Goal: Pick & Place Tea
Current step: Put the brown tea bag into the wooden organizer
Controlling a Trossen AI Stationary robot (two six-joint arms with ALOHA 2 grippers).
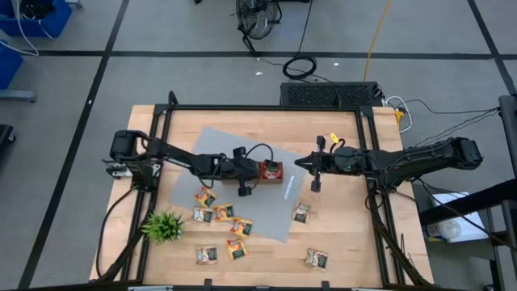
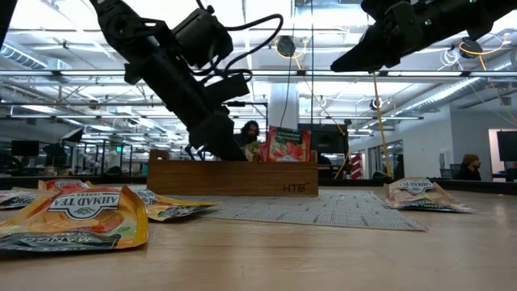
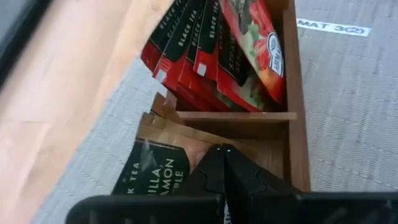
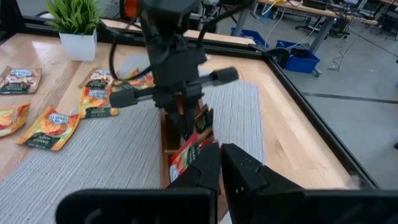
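Left gripper (image 1: 252, 170) down at the wooden tray (image 1: 273, 171), mid-surface on the grey mat (image 1: 266, 206). Jaws clenched; left wrist view shows the fingertips (image 3: 222, 163) pressed together over the tray's middle compartment, with a dark sachet (image 3: 152, 169) standing just beside them on edge. Cannot tell whether the jaws pinch it or only touch it.

Next compartment along holds a packed row of red sachets (image 3: 214, 50), upright and leaning. Low view shows a red sachet sticking up above the tray wall (image 2: 288, 145).

Right gripper (image 1: 305, 162) hangs in the air just beside the tray's other end, jaws clenched, holding nothing; right wrist view has its fingertips (image 4: 214, 163) together above the tray.

Loose tea sachets (image 1: 220, 215) lie flat on the surface nearer the front edge: a cluster beside the small green plant (image 1: 162, 225), partly on the mat, and two more (image 1: 302, 212) (image 1: 317, 259) set apart toward the right arm's side. All are well apart from both jaws.
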